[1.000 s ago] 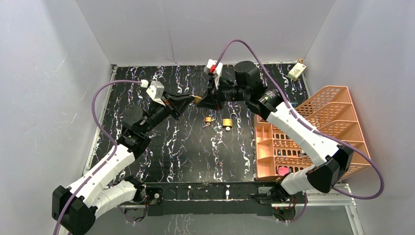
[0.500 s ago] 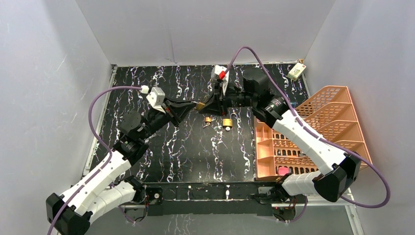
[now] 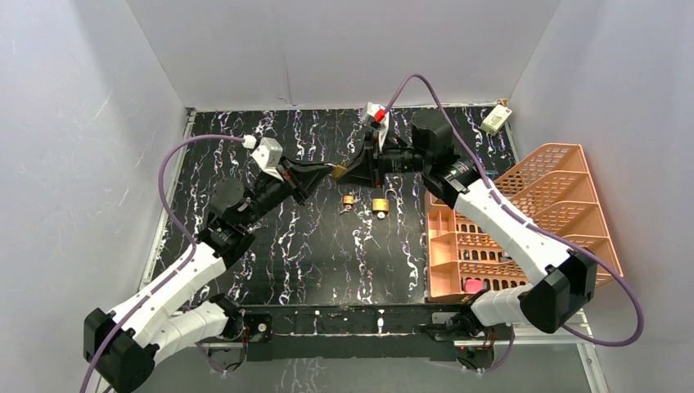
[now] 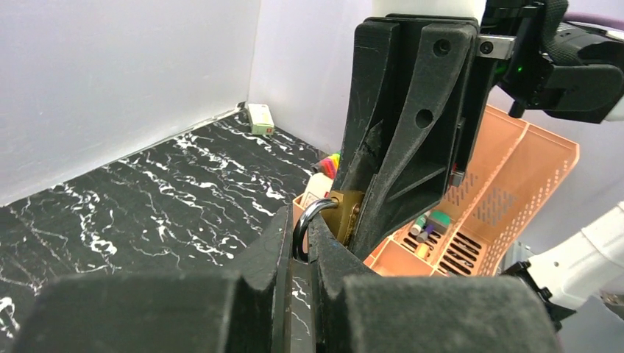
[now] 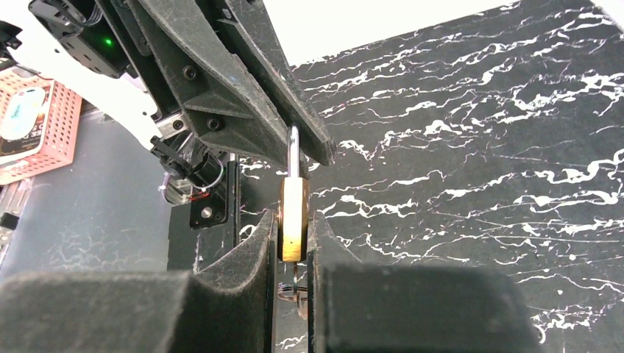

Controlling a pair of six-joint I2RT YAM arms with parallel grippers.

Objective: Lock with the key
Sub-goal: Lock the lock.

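A brass padlock [image 3: 334, 171] hangs in the air between my two grippers, above the back middle of the table. My left gripper [image 4: 300, 237] is shut on its steel shackle [image 4: 312, 219]; the brass body [image 4: 344, 214] sticks out past the fingertips. My right gripper [image 5: 293, 237] is shut on the brass body [image 5: 293, 215] from the opposite side. The shackle [image 5: 293, 151] runs up into the left fingers [image 5: 243, 88]. A thin key [image 5: 295, 282] with a wire ring hangs from the body's underside, between the right fingers.
Two more small brass padlocks [image 3: 349, 201] [image 3: 380, 205] lie on the black marbled table [image 3: 311, 254] just below the held one. An orange desk organizer [image 3: 524, 221] stands at the right. A small white box [image 3: 495, 120] sits at the back right corner.
Both grippers have shifted slightly to the right with the padlock, and the right wrist has swung further right. Both grips look the same.
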